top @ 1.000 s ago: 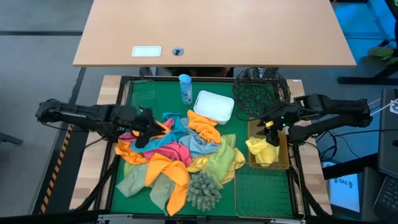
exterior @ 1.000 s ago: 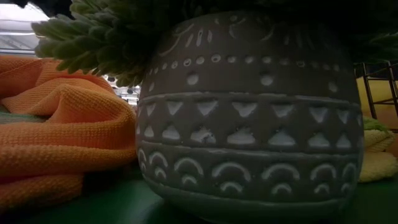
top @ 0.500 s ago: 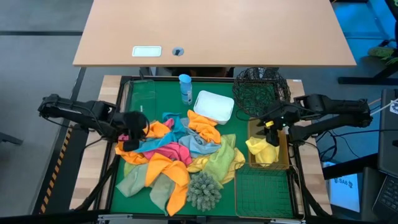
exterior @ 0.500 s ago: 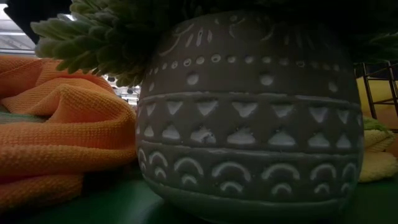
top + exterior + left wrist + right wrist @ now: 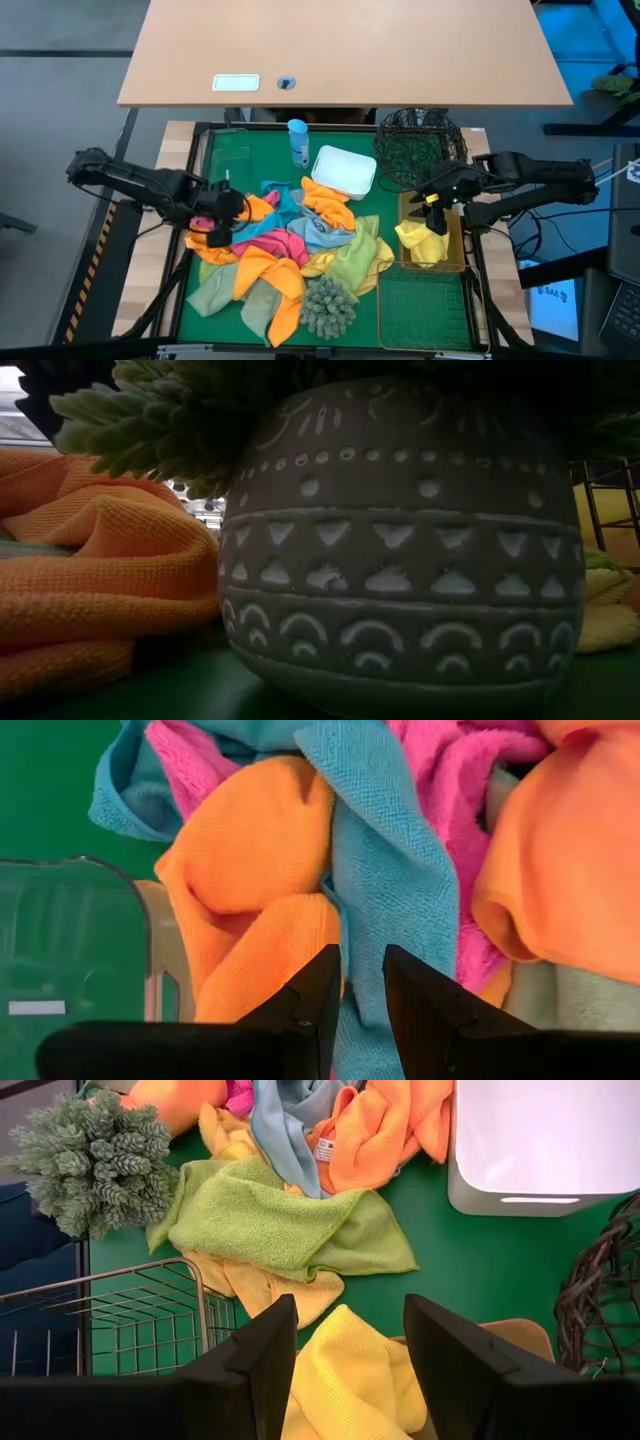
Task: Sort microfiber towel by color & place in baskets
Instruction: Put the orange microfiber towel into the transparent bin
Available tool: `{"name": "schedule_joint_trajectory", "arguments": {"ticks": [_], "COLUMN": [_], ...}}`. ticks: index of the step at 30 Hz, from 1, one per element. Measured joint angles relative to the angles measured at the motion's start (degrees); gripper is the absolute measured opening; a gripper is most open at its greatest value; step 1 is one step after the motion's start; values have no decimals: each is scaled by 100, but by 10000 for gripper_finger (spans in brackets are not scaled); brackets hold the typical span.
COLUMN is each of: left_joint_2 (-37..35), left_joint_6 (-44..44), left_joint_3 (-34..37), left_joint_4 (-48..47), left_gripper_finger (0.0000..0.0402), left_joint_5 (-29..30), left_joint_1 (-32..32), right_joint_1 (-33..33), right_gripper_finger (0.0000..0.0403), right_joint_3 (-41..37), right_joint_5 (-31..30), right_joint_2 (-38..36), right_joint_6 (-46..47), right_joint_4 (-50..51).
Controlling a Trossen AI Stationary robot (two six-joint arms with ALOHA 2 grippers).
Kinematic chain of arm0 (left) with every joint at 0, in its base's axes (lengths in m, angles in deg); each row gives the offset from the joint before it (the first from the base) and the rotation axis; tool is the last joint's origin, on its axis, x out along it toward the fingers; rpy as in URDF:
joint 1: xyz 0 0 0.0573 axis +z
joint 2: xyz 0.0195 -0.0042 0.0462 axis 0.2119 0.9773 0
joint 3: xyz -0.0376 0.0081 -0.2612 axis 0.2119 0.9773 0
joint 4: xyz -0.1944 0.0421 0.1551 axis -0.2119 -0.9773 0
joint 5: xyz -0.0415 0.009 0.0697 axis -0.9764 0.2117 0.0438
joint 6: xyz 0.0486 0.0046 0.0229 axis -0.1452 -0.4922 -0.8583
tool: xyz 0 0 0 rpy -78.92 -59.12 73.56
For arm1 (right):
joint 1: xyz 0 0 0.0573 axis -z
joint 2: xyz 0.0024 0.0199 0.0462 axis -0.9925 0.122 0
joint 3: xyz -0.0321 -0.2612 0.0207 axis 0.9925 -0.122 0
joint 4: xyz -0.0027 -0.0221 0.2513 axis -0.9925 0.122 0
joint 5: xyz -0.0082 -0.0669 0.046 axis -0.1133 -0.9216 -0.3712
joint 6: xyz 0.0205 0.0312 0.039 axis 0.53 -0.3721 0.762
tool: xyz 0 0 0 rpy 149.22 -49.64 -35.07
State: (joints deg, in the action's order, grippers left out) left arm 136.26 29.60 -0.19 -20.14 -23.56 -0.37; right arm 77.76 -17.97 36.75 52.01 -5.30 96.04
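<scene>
The left gripper point(image 5: 222, 218) has come down a little over the heap of fuzzy microfiber towels point(image 5: 290, 245) at its nine o'clock rim, leaving the cloths as they lay; its narrow-set fingers point(image 5: 310, 995) hang empty over an orange towel point(image 5: 250, 890) and a teal-blue towel point(image 5: 385, 870), so no pick looks made yet. The right gripper point(image 5: 432, 200) has not moved, jaws parted and empty above a yellow towel point(image 5: 345, 1375) already in the rectangular gold bin at three o'clock. The clear plastic tub point(image 5: 70, 945), white rectangular tub point(image 5: 343, 170) and round black wire-mesh basket point(image 5: 420, 145) appear unfilled. A patterned grey pot point(image 5: 400, 540) blocks most of the low view, and how many towels lie buried cannot be told.
</scene>
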Motion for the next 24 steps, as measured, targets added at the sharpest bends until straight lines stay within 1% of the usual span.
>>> {"name": "schedule_joint_trajectory", "arguments": {"ticks": [5,9,15,19,21,24], "left_joint_2": [282,439,545,547,547,578], "left_joint_6": [48,323,455,472,472,459], "left_joint_3": [0,2,2,4,4,5], "left_joint_4": [1,8,-12,-39,-72,-123], "left_gripper_finger": [77,84,126,155,163,167], "left_joint_5": [183,243,293,619,703,642], "left_joint_1": [2,9,9,9,9,9], "right_joint_1": [0,0,0,0,0,0], "right_gripper_finger": [184,184,184,184,184,184], "right_joint_3": [0,0,0,-2,-2,-2], "right_joint_5": [-1,0,-1,-1,0,1], "right_joint_2": [0,0,0,0,0,0], "right_joint_6": [0,-1,0,-1,0,0], "right_joint_4": [0,0,0,0,0,0]}}
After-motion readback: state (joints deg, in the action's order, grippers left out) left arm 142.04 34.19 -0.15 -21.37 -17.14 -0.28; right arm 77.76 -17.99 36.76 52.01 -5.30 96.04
